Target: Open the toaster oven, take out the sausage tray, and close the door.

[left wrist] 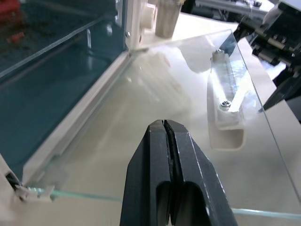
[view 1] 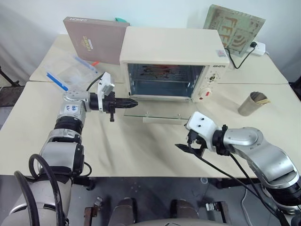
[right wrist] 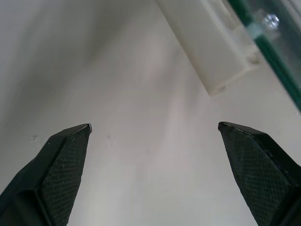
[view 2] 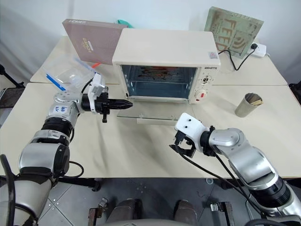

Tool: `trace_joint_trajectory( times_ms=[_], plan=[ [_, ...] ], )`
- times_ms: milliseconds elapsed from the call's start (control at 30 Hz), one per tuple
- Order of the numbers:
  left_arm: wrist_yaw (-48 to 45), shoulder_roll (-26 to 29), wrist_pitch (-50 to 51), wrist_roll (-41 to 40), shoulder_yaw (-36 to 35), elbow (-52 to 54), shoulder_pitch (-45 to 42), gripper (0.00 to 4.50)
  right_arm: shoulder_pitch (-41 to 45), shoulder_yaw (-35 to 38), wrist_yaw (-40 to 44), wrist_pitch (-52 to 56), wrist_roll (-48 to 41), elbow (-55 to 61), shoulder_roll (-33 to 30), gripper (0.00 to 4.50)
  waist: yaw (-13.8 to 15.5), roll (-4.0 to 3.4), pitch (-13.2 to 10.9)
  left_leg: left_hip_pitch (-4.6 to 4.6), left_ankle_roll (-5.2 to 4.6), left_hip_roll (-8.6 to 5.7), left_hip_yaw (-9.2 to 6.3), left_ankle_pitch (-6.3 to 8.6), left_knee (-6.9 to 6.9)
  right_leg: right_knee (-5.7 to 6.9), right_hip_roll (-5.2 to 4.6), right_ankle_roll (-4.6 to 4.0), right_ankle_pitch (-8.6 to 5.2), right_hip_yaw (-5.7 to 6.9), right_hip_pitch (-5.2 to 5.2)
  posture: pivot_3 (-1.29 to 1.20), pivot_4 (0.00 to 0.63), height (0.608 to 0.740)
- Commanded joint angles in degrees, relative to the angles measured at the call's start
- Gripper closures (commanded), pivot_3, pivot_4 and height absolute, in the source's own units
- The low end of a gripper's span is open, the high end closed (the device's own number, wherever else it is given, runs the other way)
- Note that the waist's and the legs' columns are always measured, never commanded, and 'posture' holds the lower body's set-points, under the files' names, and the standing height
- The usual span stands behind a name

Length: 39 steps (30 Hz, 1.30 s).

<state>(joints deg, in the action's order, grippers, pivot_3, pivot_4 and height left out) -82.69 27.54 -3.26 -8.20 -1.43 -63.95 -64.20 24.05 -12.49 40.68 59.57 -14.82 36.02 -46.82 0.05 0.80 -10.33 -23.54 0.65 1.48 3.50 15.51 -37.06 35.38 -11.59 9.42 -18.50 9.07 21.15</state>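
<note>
The cream-white toaster oven (view 1: 174,44) stands at the back middle of the table. Its glass door (view 1: 160,113) lies folded down flat in front of it, with the cream bar handle (left wrist: 225,117) under the glass near the front edge. Inside the oven, on an upper level, the sausage tray (view 1: 160,71) shows as a brown-stained strip; I cannot make out the sausage. My left gripper (view 1: 134,100) is shut on nothing, pointing right, just over the door's left edge. My right gripper (view 1: 189,149) hangs open and empty low over the table, in front of the door's right corner.
A brown flat box (view 1: 94,40) leans behind the oven's left side. Left of the oven lies a clear blue-edged plastic container (view 1: 70,73). A metal cup (view 1: 253,103) stands to the right. At the back right are a green patterned board (view 1: 235,29) and a power strip (view 1: 257,47).
</note>
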Motion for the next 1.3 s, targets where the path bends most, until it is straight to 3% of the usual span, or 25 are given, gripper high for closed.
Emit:
trace_joint_trajectory(
  times_ms=[33, 167, 267, 367, 467, 800, 867, 967, 1133, 1300],
  plan=[
    [-0.5, 0.4, -2.1, 1.3, 0.5, -0.6, -1.4, 4.49, -1.5, 3.3, 0.7, 1.1, -0.7, 3.3, -3.5, 0.00, 0.1, 0.01, 0.0, -0.02, -0.01, 0.00, 0.00, 0.01, -0.03, 0.00, 0.00, 0.00, 0.00, 0.00, 0.00, 0.00, 0.150, 0.740],
    [-0.7, 0.3, -3.1, 2.5, 0.9, -1.0, -1.3, 4.49, -4.3, 5.6, 2.9, 1.0, -1.1, 4.5, -9.3, 0.00, 0.0, 0.02, 0.0, -0.06, -0.03, 0.00, 0.00, 0.02, -0.07, -0.01, -0.01, 0.00, 0.00, 0.00, 0.02, 0.00, 0.150, 0.740],
    [-1.6, 0.0, -4.2, 3.6, 1.9, -1.4, -1.0, 4.49, -6.1, 12.2, 8.3, 2.3, -6.0, 6.6, -13.9, 0.00, 0.0, 0.03, 0.0, -0.07, -0.04, 0.00, 0.01, 0.03, -0.07, -0.01, -0.01, 0.00, 0.00, -0.01, 0.03, 0.00, 0.150, 0.740],
    [-2.4, -0.3, -5.1, 4.9, 3.1, -1.8, -0.6, 4.49, -4.6, 19.7, 13.2, 4.7, -14.0, 7.7, -14.7, 0.00, 0.0, 0.10, -0.1, -0.10, -0.03, 0.00, 0.01, 0.03, -0.10, -0.01, -0.01, 0.00, 0.00, 0.00, 0.05, 0.00, 0.150, 0.740],
    [-2.6, -0.4, -6.6, 6.6, 4.5, -2.0, -0.2, 4.49, 1.1, 21.4, 11.5, 4.9, -16.5, 5.3, -12.5, 0.00, -0.1, 0.11, -0.1, -0.08, -0.03, 0.02, 0.00, 0.03, -0.13, 0.00, 0.00, -0.01, 0.01, 0.00, 0.02, 0.00, 0.150, 0.740],
    [0.6, 0.7, -19.2, 11.5, 8.7, -1.7, 3.7, 4.49, 20.5, -0.5, -2.0, -3.4, -3.1, -8.2, 1.7, 0.00, -0.3, 0.13, 0.0, -0.10, -0.01, 0.05, 0.08, 0.04, -0.17, 0.21, -0.02, -0.02, 0.01, -0.04, 0.22, 0.00, 0.150, 0.740],
    [3.4, 0.6, -19.9, 8.3, 5.4, 0.1, 6.4, 4.49, 24.5, -7.9, -5.2, -7.5, 4.0, -14.6, 5.7, 0.00, -0.7, 0.10, 0.0, -0.02, -0.01, 0.06, 0.13, 0.04, -0.20, 0.27, -0.04, -0.02, 0.01, -0.07, 0.19, 0.00, 0.150, 0.740],
    [5.5, -0.5, -16.8, 1.0, -0.9, 4.6, 9.7, 4.49, 28.5, -12.9, -8.5, -12.5, 11.0, -23.3, 10.6, 0.00, -1.4, 0.09, 0.0, 0.03, 0.00, 0.09, 0.16, 0.03, -0.24, 0.46, -0.04, -0.02, 0.01, -0.12, 0.22, 0.00, 0.150, 0.740],
    [10.6, -2.2, -6.4, -9.7, -8.7, 20.0, 18.9, 4.49, 34.7, -17.0, -13.4, -21.8, 20.6, -39.4, 17.9, 0.00, -2.2, 0.10, 0.0, -0.07, 0.01, 0.08, 0.11, 0.04, -0.20, 0.50, -0.05, -0.02, 0.02, -0.10, 0.35, 0.00, 0.150, 0.740],
    [17.0, -2.8, 0.2, -15.3, -12.6, 35.1, 28.5, 4.49, 40.2, -19.5, -18.5, -33.2, 29.8, -54.9, 23.4, 0.00, -3.3, 0.09, 0.0, -0.06, 0.02, 0.10, -0.02, 0.04, -0.10, 0.56, -0.03, -0.03, 0.02, -0.05, 0.34, 0.00, 0.150, 0.740]
  ],
)
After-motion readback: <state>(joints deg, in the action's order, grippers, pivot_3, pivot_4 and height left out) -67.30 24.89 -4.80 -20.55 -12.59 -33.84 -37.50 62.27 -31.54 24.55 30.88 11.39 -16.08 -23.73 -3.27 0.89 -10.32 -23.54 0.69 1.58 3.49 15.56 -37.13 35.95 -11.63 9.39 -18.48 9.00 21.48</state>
